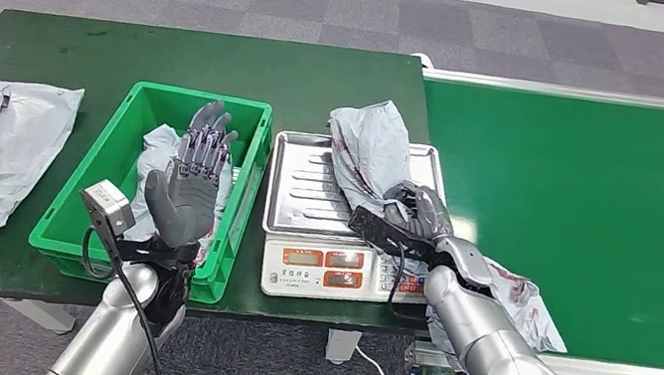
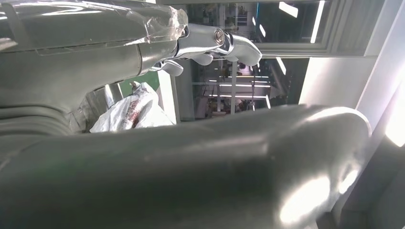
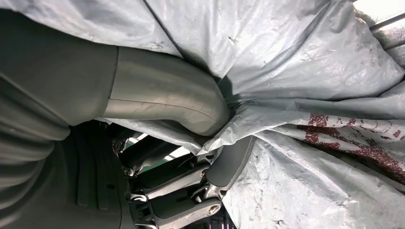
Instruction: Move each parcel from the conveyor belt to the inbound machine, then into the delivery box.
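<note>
- One grey parcel (image 1: 369, 153) lies on the scale (image 1: 340, 239), pinched by the right hand (image 1: 412, 215); its long axis runs away from the robot.
- Left hand (image 1: 187, 187) spread, empty, over the green box (image 1: 242, 188), just left of the scale.

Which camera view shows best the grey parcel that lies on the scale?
The head view: the grey parcel lies whole across the scale, and the right hand grips it. The right wrist view is too close; it gives crumpled plastic pinched by the fingers. The left wrist view gives a small, distant part of it.
</note>
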`<state>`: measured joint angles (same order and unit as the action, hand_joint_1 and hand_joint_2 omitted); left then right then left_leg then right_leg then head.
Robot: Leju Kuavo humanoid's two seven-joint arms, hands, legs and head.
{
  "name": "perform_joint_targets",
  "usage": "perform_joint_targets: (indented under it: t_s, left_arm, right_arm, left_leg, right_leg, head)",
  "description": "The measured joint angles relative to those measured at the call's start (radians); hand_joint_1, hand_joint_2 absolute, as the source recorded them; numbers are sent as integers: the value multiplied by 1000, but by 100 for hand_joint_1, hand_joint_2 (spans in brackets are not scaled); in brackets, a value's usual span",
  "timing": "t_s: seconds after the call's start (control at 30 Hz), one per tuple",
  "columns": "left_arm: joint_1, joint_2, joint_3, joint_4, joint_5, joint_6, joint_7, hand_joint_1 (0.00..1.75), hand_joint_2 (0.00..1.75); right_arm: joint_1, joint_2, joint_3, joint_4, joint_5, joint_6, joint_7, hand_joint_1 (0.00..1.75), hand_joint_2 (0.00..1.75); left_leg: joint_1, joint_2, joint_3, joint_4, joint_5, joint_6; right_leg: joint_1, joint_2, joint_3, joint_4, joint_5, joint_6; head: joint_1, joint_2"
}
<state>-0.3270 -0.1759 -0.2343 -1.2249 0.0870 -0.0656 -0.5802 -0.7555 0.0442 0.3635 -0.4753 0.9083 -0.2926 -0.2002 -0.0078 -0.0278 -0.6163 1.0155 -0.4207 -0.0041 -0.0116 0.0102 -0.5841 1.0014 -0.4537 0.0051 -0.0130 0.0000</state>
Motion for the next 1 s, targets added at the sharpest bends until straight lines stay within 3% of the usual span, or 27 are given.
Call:
perform_joint_targets:
  t_s: [0.13,0.2,0.33,0.57,0.63,0.73,0.8,1.0]
  left_arm:
    - [0,0,-1,0,0,0,0,0,0]
    - [0,0,-4,0,0,0,-2,0,0]
    - [-5,0,-9,8,5,0,-14,0,0]
    - [-16,0,-21,29,8,0,-32,0,0]
    - [-17,-1,-24,31,8,0,-33,0,0]
    - [-17,-2,-27,31,8,1,-32,0,0]
    - [-17,-2,-29,31,8,2,-32,0,0]
    - [-17,-2,-31,31,8,3,-32,0,0]
  right_arm:
    - [1,0,0,0,-1,-2,-2,0,175]
    - [8,-1,0,-5,-37,-51,-57,0,175]
    - [51,-2,-8,-68,-212,-232,-283,0,175]
    - [135,-8,-22,-229,-419,-279,-452,0,175]
    - [155,-12,-22,-273,-497,-237,-474,0,175]
    - [184,-19,-27,-343,-669,-52,-471,0,175]
    - [196,-23,-32,-377,-725,20,-466,0,175]
    - [211,-30,-43,-429,-738,40,-464,0,175]
  left_leg:
    - [0,0,0,0,0,0]
    - [0,0,0,0,0,0]
    - [0,2,-1,0,0,0]
    - [-1,4,-1,0,-2,0]
    - [0,4,-1,0,-2,0]
    - [0,4,-1,0,-2,-1]
    - [0,4,-2,0,-2,0]
    - [0,5,-2,0,-2,0]
  right_leg:
    - [0,0,0,0,0,0]
    - [0,0,0,0,0,0]
    - [-1,1,-1,0,0,0]
    - [-1,5,-3,0,0,0]
    - [-1,5,-3,0,0,0]
    - [-1,5,-3,0,0,0]
    - [-1,5,-4,0,0,0]
    - [-1,6,-4,0,0,0]
  head:
    - [0,0]
    - [0,0]
    - [0,0]
    - [0,0]
    - [0,0]
    - [0,0]
    - [0,0]
    - [0,0]
